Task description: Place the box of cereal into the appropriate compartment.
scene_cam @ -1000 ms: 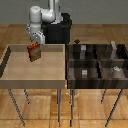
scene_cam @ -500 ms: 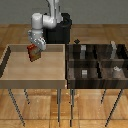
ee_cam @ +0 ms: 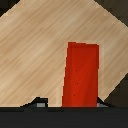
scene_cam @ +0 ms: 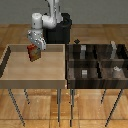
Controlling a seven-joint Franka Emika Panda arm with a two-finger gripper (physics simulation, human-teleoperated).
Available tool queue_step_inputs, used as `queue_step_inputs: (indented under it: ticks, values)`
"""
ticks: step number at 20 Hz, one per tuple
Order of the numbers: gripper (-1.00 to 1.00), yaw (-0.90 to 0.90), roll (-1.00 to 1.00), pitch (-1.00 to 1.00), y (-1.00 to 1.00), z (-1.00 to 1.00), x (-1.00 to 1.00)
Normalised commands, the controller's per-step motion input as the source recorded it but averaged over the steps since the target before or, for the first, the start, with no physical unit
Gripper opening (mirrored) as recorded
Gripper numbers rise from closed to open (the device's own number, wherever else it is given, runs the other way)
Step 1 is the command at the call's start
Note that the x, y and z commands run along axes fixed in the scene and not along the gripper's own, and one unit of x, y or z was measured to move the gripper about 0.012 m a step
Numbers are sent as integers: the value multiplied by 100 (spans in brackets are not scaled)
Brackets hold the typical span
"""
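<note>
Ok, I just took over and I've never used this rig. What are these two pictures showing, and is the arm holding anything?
The white jointed machine is a single robot arm. One picture looks at the whole scene from outside; the other comes from a camera on the arm's wrist, looking down past its claw. In the outside view, a light wooden tray stands on the exterior view's left, and a dark bin with compartments on its right, with small grey items inside. The claw is around the top of the red cereal box, seen close up in the wrist view. It appears not yet gripped, tilted slightly.
</note>
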Motion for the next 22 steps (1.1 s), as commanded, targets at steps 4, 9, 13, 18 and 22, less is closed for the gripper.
queue_step_inputs:
  ticks: [4, 9, 13, 18, 22]
  values:
    - [-100, 0, 0, 0, 0, 0, 0]
    - [-100, 0, 0, 0, 0, 40, 0]
    - [-100, 0, 0, 0, 0, 100, 0]
    - [-100, 0, 0, 0, 0, 100, 0]
    - [-100, 0, 0, 0, 50, 25, 0]
